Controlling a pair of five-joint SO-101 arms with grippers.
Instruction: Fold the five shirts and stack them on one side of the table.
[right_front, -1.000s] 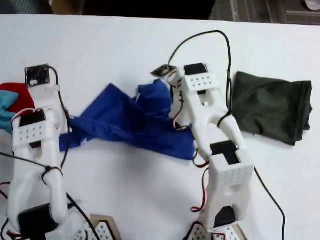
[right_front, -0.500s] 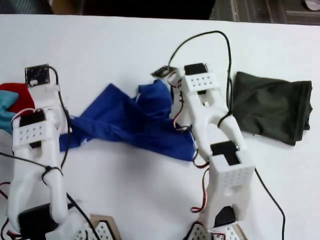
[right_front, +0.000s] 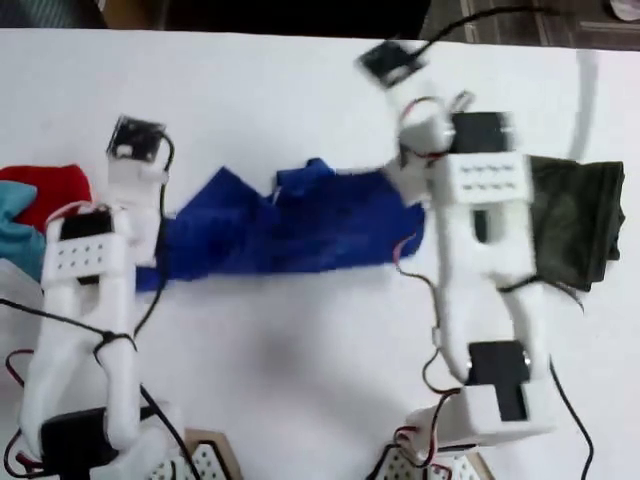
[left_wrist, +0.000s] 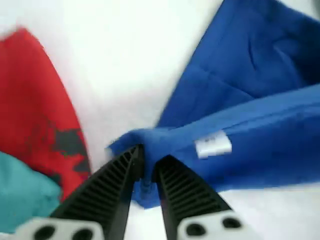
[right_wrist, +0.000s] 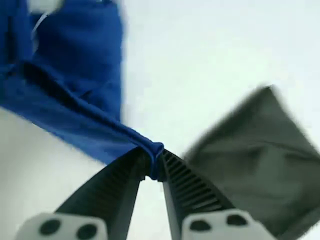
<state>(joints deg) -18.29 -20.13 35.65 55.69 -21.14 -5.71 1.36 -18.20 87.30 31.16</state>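
The blue shirt (right_front: 290, 225) lay stretched across the middle of the worktop (right_front: 250, 90), between the two arms. From above, the wrists hid both claws, but each wrist camera showed its own. The left gripper (left_wrist: 149, 159) pinched a rolled edge of the shirt near its white label (left_wrist: 213, 146). The right gripper (right_wrist: 154, 161) clamped a bunched corner (cloth squeezed between the jaws). A dark green shirt (right_front: 575, 225) sat by the right edge, partly hidden behind the right arm. A red shirt (right_front: 45, 190) and a teal shirt (right_front: 12, 228) were cut off at the left edge.
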